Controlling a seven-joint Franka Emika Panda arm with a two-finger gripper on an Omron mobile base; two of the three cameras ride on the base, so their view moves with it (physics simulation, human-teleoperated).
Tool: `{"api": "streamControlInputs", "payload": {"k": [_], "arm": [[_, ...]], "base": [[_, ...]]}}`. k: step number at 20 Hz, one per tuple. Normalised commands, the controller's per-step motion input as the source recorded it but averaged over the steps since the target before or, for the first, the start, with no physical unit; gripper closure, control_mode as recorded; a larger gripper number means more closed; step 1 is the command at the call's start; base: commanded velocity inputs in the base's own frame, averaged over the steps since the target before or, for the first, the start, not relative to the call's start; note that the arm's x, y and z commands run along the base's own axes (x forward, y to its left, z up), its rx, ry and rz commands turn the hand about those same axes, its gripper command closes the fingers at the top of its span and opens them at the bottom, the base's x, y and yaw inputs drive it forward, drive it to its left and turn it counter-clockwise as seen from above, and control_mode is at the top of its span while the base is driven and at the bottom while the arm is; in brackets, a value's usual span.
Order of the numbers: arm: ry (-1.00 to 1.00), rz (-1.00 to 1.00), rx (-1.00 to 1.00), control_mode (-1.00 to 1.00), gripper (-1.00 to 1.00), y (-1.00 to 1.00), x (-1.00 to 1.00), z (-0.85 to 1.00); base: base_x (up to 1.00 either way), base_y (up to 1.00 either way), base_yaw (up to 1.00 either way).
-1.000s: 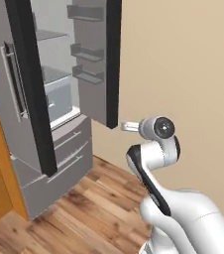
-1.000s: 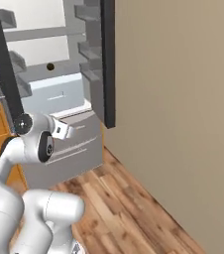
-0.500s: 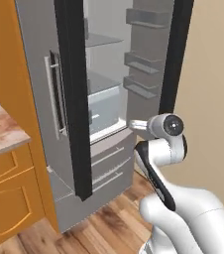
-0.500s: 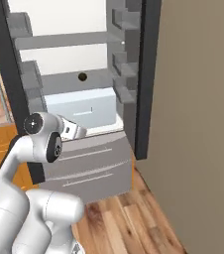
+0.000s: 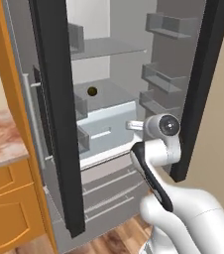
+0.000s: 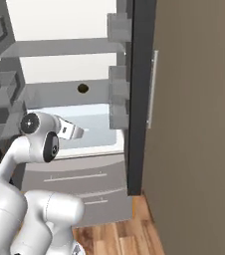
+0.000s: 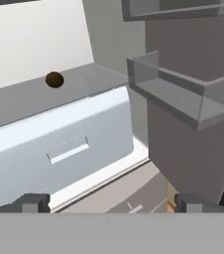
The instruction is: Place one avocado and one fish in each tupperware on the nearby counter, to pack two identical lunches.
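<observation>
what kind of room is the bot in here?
Looks like a home kitchen. An open fridge with grey shelves and a pale drawer, a stone counter over orange cabinets, wood floor. A dark avocado sits on a shelf.

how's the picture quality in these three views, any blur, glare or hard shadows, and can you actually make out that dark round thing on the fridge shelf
Left base view: soft, low-detail render, flat even light, no glare; the avocado is just a dark blob. Right base view: equally soft, bright white fridge back wall, faint shading under the shelves. Hand view: clearest on the avocado, brown-olive and round; the fingertips at the bottom look blocky.
</observation>
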Motion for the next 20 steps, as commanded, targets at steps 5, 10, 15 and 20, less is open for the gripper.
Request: {"api": "streamControlInputs", "payload": {"k": [5,10,15,20], "arm": [[0.0,0.0,0.0,1.0,-1.0,0.0,0.0,0.0],[0.0,0.0,0.0,1.0,-1.0,0.0,0.0,0.0],[0.0,0.0,0.0,1.0,-1.0,0.0,0.0,0.0],[0.0,0.0,0.0,1.0,-1.0,0.0,0.0,0.0]], "base": [[0.5,-0.06,0.12],[1.0,-0.37,0.07],[0.98,-0.07,0.22],[0.42,0.11,0.21]]}}
